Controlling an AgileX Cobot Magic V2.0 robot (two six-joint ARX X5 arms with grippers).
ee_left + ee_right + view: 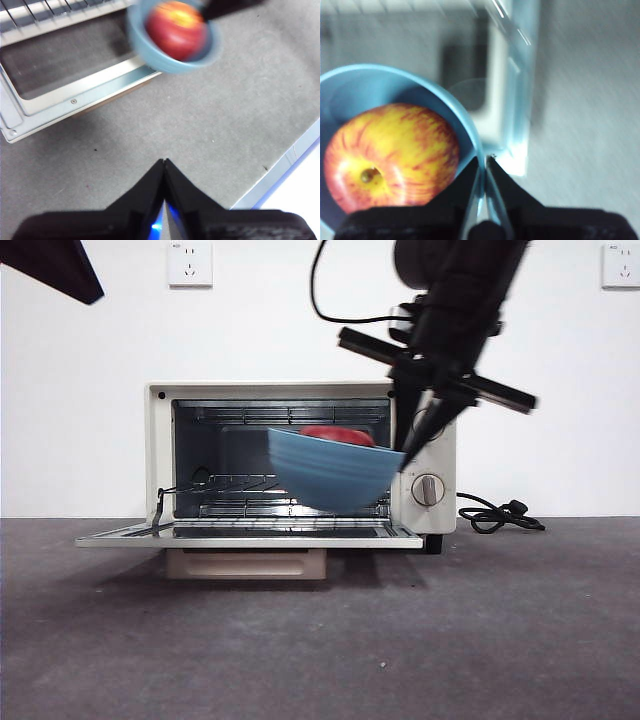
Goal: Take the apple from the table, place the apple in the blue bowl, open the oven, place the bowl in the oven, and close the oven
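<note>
Your right gripper (484,162) is clamped on the rim of the blue bowl (330,472), which hangs tilted above the oven's (300,460) open door with the apple (176,29) inside. Level it, then ease it onto the rack. Your left gripper (164,162) waits, jaws together.

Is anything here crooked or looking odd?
Yes: the bowl is tilted in the air before the open oven, gripped by its rim in the right pincer. The apple is still inside it.
</note>
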